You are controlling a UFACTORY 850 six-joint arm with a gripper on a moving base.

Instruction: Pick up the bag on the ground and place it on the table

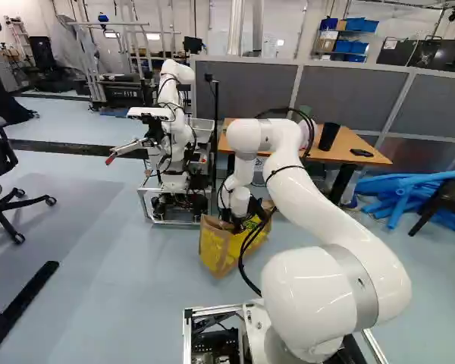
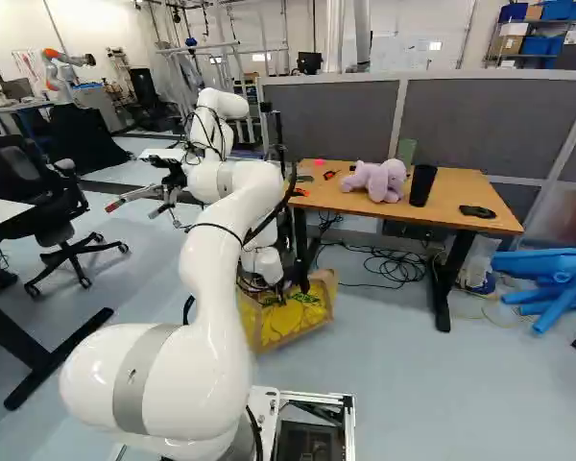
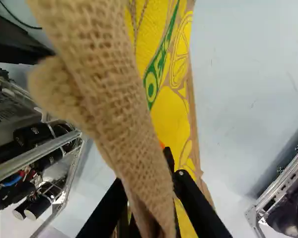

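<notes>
No text could be read for certain. Pale lettering on the dark covering (image 1: pixel 4 106), at ten o'clock in the left base view, was too blurred, and the small label (image 2: pixel 573 36) by the shelf at two o'clock in the right base view was too small.

Tan woven, yellow-printed bag (image 1: pixel 218 252), handles (image 3: pixel 114 99) upright in the claw (image 1: pixel 240 221), low near the wood-topped table (image 2: pixel 451 206)

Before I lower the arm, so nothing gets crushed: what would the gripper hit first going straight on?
Probably the bag; its handle partly hides the gripper, so depth is unclear.
</notes>
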